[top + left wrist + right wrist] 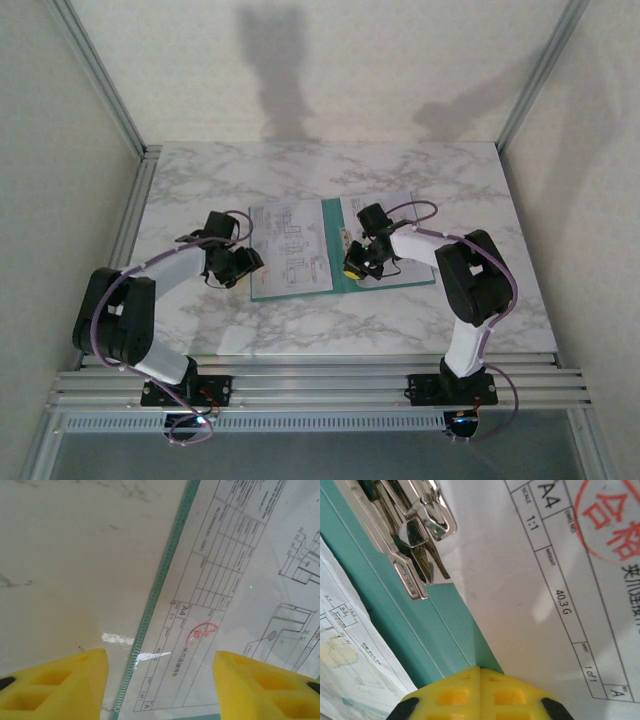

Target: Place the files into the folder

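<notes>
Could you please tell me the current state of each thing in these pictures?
folder: open, lying flat.
left sheet: flat on folder's left half.
right sheet: flat on right half.
clip: open or latched, cannot tell.
left gripper: open, over folder's left edge.
right gripper: shut, by the centre fold.

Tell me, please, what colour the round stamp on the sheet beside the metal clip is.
The stamp is red, clearest in the right wrist view.

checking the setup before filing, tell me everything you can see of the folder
The folder is thin teal card, lying open and flat on the marble table. A shiny metal clip sits along its centre fold. Printed drawing sheets lie on both halves. The open left claw hangs over its left edge; the shut right claw is over the fold.
</notes>
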Tool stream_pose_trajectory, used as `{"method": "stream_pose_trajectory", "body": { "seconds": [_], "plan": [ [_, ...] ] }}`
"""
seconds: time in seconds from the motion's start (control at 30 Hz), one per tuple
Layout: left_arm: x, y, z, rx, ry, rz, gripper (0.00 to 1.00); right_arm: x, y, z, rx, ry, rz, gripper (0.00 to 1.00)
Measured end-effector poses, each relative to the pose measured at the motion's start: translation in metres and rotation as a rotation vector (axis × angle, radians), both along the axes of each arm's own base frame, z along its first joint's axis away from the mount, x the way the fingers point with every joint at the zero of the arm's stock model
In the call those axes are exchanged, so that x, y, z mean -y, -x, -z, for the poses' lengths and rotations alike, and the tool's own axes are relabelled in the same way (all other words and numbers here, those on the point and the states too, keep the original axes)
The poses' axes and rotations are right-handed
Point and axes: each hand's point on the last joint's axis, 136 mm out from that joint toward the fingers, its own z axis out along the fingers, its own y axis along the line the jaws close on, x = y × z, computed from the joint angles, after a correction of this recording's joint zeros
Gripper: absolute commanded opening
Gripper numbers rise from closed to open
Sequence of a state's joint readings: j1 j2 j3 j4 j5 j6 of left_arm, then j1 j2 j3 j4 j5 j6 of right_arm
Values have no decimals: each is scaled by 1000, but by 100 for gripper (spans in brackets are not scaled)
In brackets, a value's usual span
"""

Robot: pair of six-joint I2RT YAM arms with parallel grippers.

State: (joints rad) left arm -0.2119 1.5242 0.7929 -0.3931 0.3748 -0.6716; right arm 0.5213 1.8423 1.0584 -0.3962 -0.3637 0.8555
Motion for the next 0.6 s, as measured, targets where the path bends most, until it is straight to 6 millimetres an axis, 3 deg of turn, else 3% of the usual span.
{"method": "stream_pose_trajectory", "body": {
  "seconds": [0.2,0.47,0.6],
  "plan": [
    [5,11,10,-19,32,18,58,0,0,0,0,0,0,3],
    [8,12,9,6,32,9,59,0,0,0,-1,0,0,3],
    [20,19,8,-2,43,21,59,0,0,0,-1,0,0,3]
  ]
}}
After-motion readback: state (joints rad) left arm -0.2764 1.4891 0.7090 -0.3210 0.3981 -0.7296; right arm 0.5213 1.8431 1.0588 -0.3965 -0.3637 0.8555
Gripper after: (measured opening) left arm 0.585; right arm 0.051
